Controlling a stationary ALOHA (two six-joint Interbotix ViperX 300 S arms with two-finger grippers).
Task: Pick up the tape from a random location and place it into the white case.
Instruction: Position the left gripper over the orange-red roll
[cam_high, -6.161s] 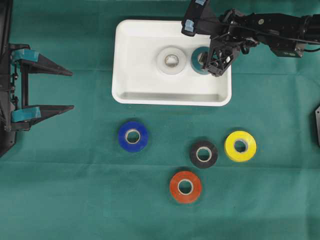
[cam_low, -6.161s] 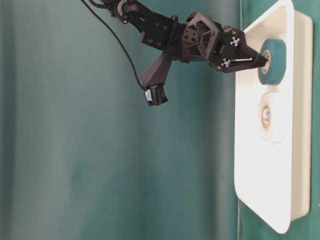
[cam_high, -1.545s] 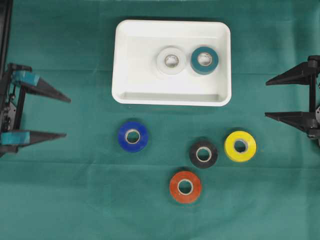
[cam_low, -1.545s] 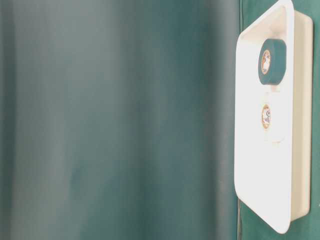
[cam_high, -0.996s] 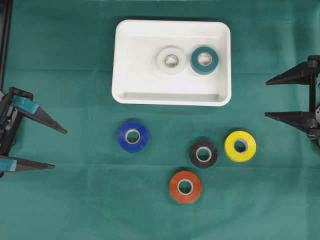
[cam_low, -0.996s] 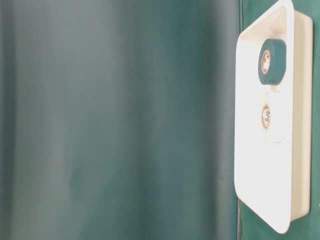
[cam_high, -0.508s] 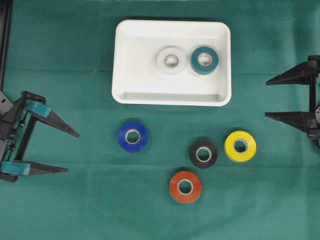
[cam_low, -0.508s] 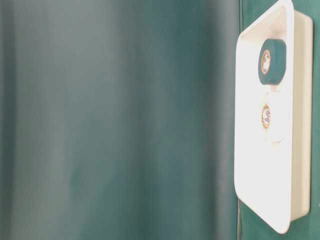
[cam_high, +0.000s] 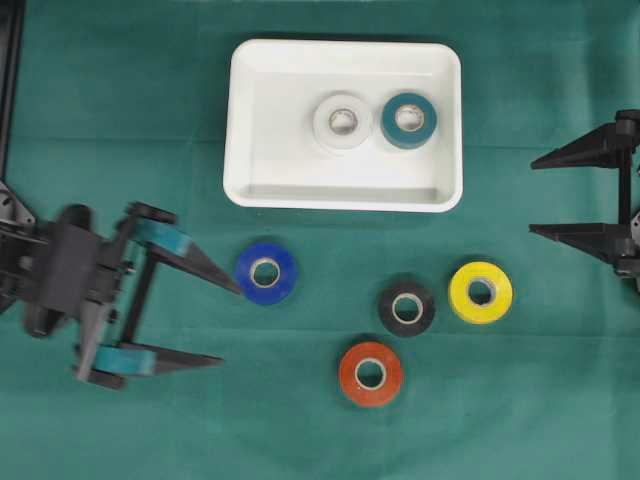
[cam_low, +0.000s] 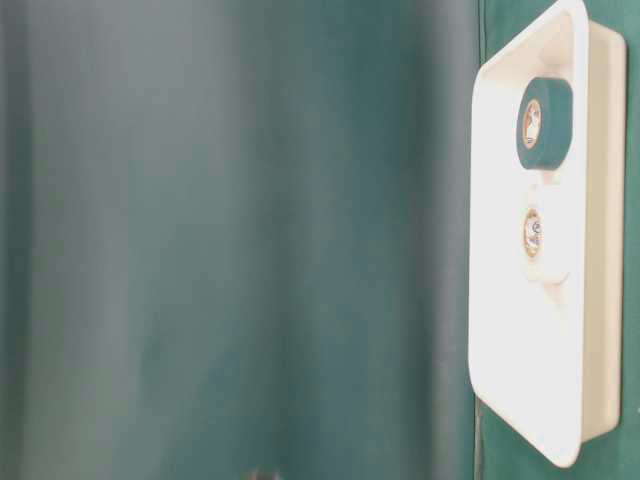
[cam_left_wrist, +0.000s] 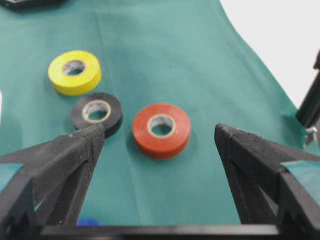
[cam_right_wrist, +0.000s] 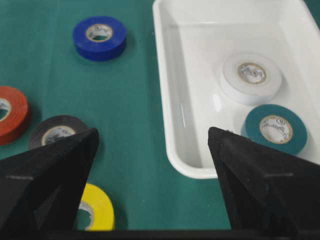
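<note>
The white case (cam_high: 250, 100) sits at the top centre and holds a white tape roll (cam_high: 343, 121) and a teal roll (cam_high: 408, 120). On the green cloth below lie blue (cam_high: 266, 272), black (cam_high: 407, 307), yellow (cam_high: 481, 292) and red (cam_high: 371, 373) rolls. My left gripper (cam_high: 231, 324) is open and empty, its upper fingertip right beside the blue roll's left edge. In the left wrist view the red roll (cam_left_wrist: 175, 142) lies ahead between the spread fingers. My right gripper (cam_high: 532, 197) hangs open and empty at the right edge, away from every roll.
The green cloth's right edge (cam_left_wrist: 295, 115) shows in the left wrist view. A black frame post (cam_high: 10, 60) stands at the far left. In the table-level view the case (cam_low: 520, 380) appears with the teal roll (cam_low: 545, 122) inside.
My left gripper has swung in from the left edge toward the blue roll, staying open. The right arm has moved up and away from over the case to the right edge; all the rolls have stayed where they were.
</note>
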